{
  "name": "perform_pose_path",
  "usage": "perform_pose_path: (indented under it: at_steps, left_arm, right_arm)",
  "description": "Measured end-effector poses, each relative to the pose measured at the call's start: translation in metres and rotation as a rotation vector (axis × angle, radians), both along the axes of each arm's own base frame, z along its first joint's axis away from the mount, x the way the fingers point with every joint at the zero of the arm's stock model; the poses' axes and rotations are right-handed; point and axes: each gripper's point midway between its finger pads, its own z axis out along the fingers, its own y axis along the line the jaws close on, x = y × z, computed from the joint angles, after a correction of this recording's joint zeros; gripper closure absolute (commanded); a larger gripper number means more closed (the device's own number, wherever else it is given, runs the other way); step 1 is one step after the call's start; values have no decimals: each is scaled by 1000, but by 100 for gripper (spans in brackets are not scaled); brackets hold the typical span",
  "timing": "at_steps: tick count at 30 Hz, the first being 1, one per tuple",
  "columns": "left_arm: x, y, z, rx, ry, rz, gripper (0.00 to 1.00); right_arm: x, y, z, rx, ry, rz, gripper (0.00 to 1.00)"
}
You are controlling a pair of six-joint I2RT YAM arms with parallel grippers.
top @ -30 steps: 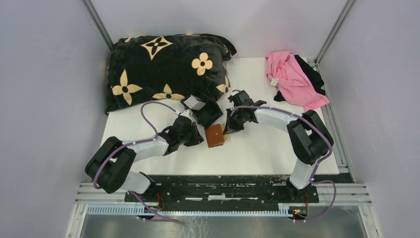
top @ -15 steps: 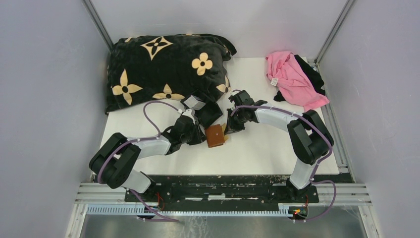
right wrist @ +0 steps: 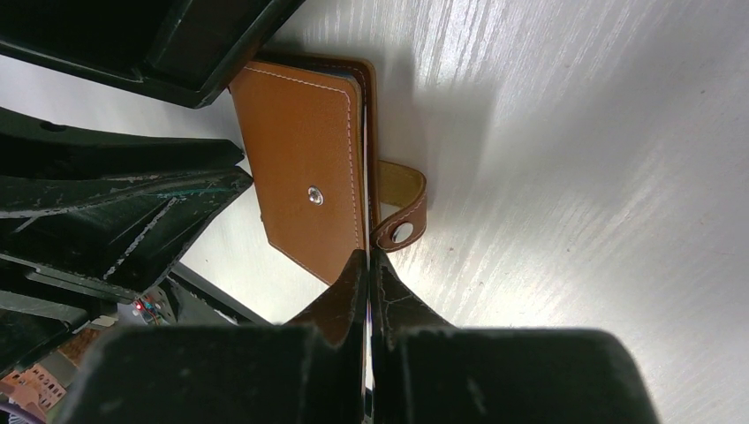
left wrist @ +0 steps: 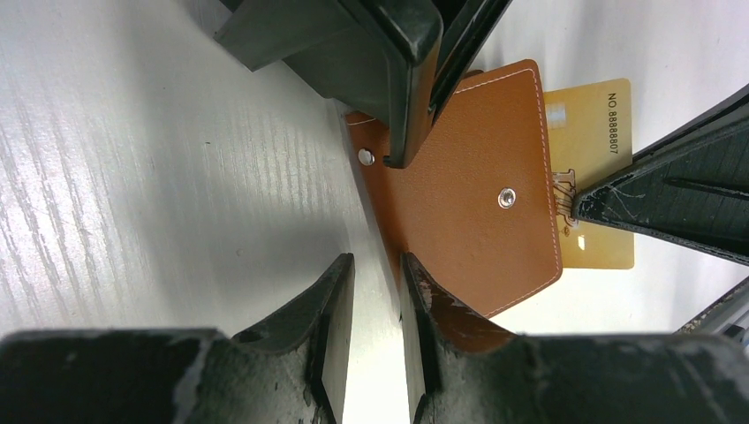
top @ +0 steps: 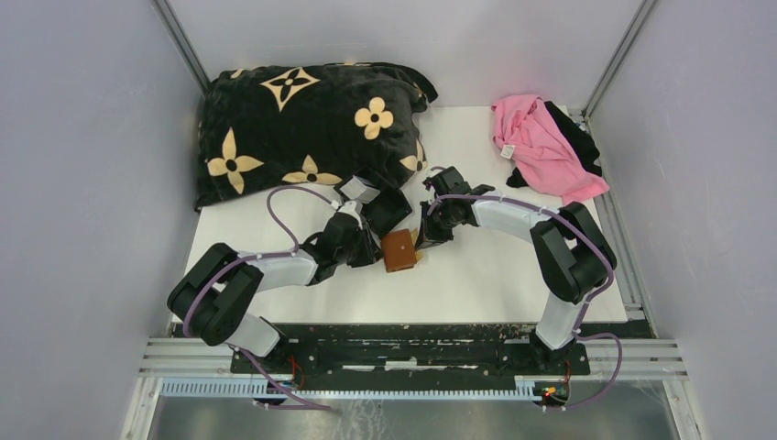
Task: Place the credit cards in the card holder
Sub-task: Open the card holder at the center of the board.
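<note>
Credit card [left wrist: 590,124] — half-hidden under card holder [left wrist: 472,190]

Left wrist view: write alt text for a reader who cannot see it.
A brown leather card holder lies on a white table, a yellow card sticking out of its far side, where the shut right claw touches it. The left claw, slightly open and empty, fills the foreground; a black tray sits at the top.
</note>
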Motion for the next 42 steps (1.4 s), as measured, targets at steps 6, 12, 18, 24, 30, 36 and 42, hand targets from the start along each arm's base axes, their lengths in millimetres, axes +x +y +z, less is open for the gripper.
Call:
perform_pose_path:
  at_steps: [6, 12, 18, 24, 30, 36, 42]
  left_arm:
    - [0, 1, 0, 3, 0, 2, 66]
    - [-4, 7, 1, 18, 6, 12, 66]
    - [-8, 9, 0, 21, 9, 12, 66]
    - [-7, 8, 0, 16, 7, 10, 66]
    - [-3, 1, -1, -9, -4, -5, 66]
    - [-2, -2, -1, -23, -10, -14, 67]
    - [-1, -4, -1, -30, -17, -16, 67]
  right_arm:
    - [0, 0, 1, 1, 3, 1, 99]
    - [0, 0, 2, -1, 6, 0, 99]
    - [1, -1, 2, -2, 7, -3, 99]
    - [1, -1, 3, -1, 8, -3, 99]
    - [1, 0, 4, 2, 8, -2, 99]
    - [1, 0, 4, 2, 8, -2, 99]
    - [1, 0, 5, 6, 9, -1, 99]
